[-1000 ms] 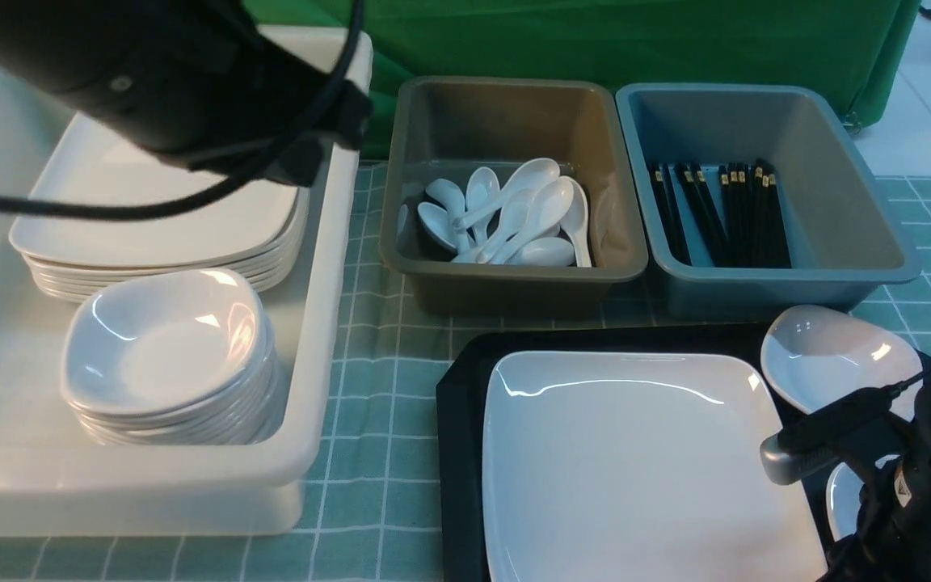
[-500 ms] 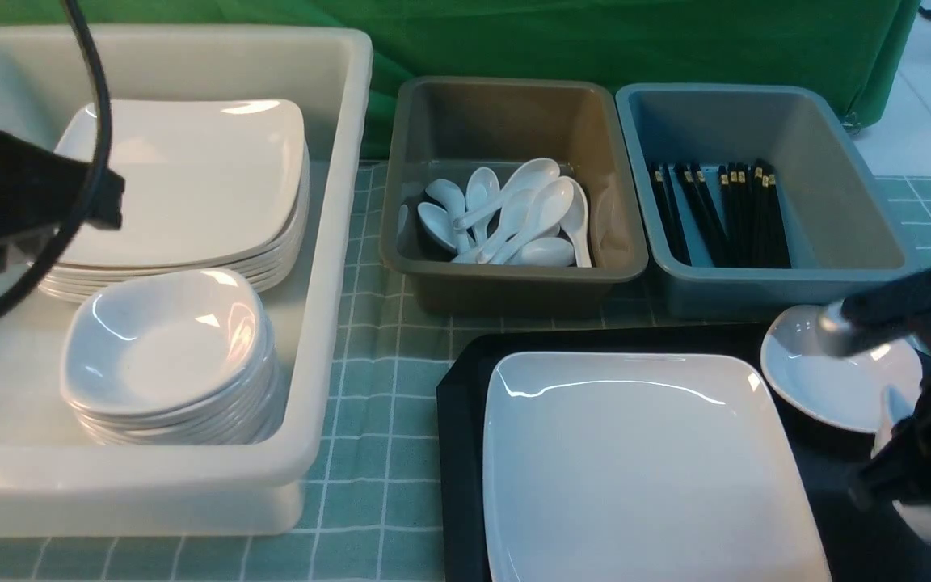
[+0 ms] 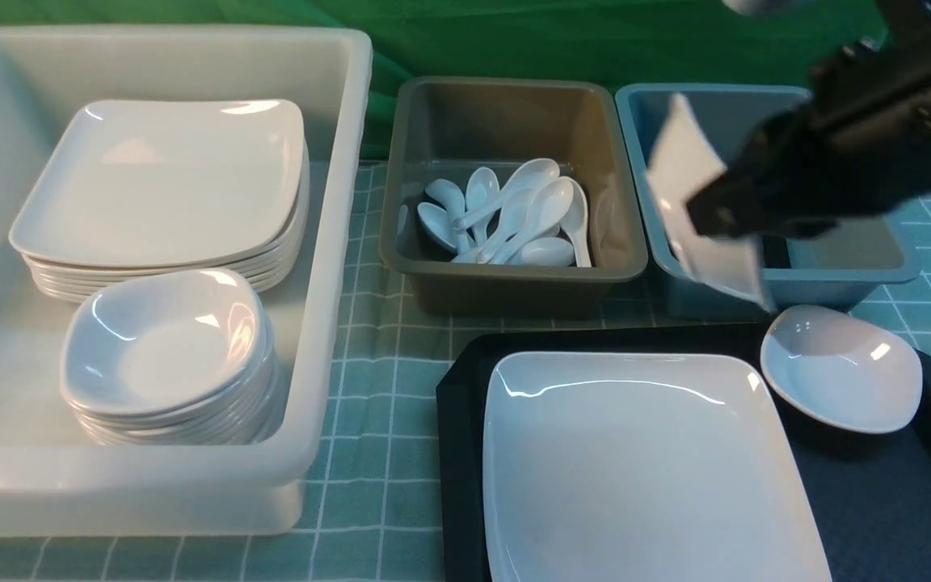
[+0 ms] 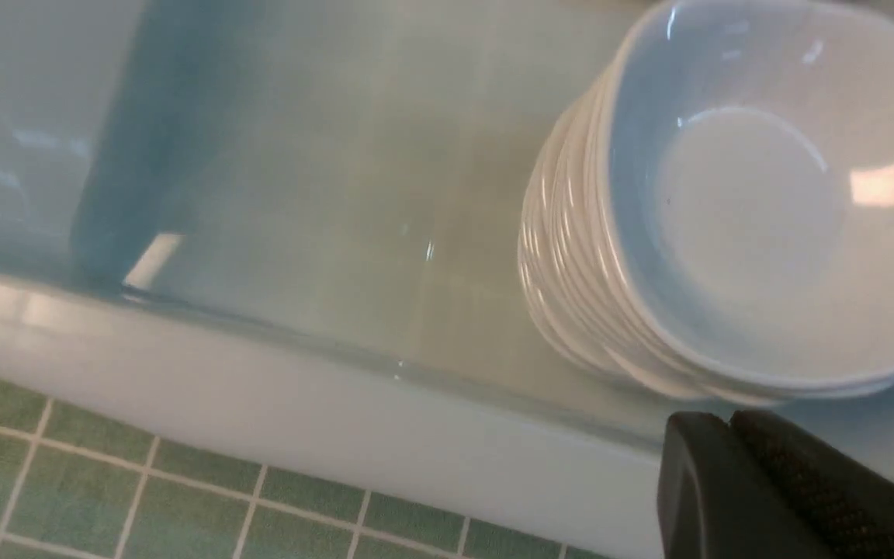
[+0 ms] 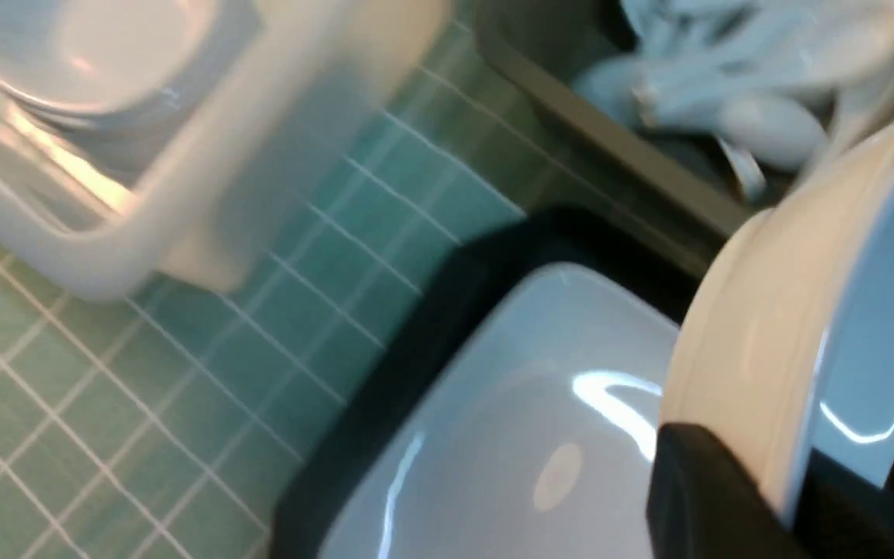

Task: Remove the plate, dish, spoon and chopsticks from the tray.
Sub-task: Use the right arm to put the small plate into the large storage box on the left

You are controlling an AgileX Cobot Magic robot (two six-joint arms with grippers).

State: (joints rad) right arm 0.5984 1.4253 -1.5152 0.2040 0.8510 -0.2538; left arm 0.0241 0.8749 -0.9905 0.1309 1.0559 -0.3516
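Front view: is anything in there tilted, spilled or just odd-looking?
Yes: one small white dish hangs in the air, tipped almost on edge, pinched by the right gripper close to the blue-grey bin.

- Front: high, from robot's side, forward over tub (image 3: 336,242), tray (image 3: 457,453).
- Left wrist: close on tub's rim, dish stack (image 4: 726,233).
- Right wrist: close over tray's far-left corner; plate (image 5: 509,450) shared with front.
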